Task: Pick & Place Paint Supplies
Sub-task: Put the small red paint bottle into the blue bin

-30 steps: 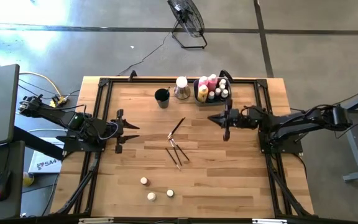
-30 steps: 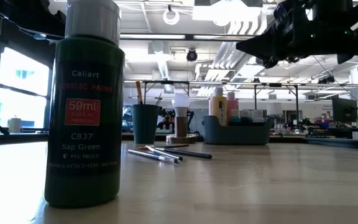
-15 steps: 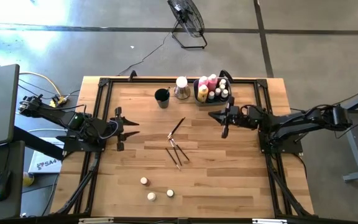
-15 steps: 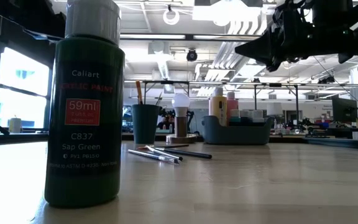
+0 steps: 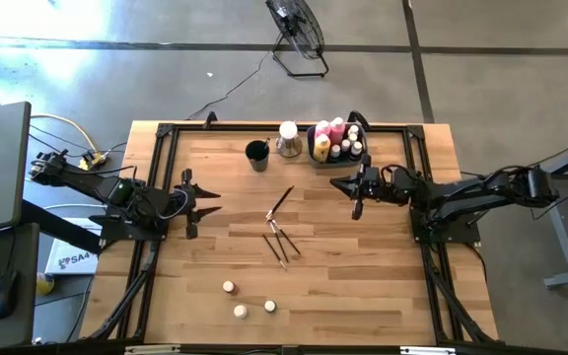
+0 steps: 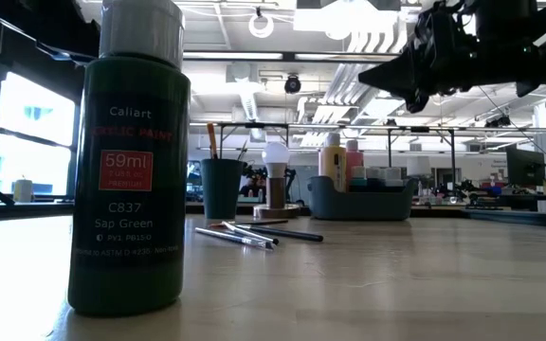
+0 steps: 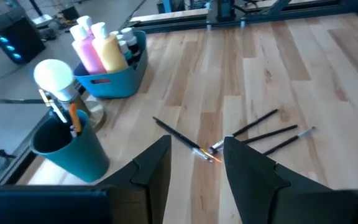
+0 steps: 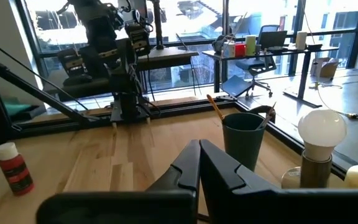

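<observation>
Above mid-table my right gripper (image 5: 355, 210) hangs pinched shut and empty, my left gripper (image 5: 189, 205) waiting part-open near its edge, since the brushes (image 5: 278, 237) and pots (image 5: 241, 302) lie loose short of the bin (image 5: 337, 153).

Pale planked wood on the desk (image 5: 314, 266), smooth with a soft sheen. Glossy plastic on the pink and yellow paint bottles (image 7: 97, 46) and the blue bin (image 7: 118, 85). Matt black fingers (image 7: 248, 168).
</observation>
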Motion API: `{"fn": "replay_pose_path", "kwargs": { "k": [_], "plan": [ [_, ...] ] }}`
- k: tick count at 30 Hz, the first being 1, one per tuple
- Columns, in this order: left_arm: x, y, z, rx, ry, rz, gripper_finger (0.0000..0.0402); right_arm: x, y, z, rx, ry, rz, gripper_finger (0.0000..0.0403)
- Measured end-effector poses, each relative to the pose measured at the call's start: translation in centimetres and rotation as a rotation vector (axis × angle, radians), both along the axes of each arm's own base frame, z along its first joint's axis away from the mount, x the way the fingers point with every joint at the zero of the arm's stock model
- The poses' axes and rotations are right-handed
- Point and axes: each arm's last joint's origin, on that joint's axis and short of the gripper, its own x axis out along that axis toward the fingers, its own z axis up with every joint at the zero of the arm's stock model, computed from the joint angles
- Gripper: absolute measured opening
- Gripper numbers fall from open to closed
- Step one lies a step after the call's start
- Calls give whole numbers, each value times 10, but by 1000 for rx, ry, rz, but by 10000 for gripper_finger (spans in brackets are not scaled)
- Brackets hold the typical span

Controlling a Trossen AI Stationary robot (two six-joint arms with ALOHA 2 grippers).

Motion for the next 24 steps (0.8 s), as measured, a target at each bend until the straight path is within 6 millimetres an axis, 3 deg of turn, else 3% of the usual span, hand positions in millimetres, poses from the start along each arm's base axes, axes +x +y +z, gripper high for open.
{"fn": "replay_pose_path", "kwargs": {
  "k": [6,19,24],
  "plan": [
    [-1,2,0,32,-8,76,143,0,0,0,0,4,-4,2],
    [0,0,0,40,10,0,142,0,0,3,-35,-20,-8,2],
    [0,-1,0,-30,-1,-13,111,0,0,2,4,-21,-1,2]
  ]
}}
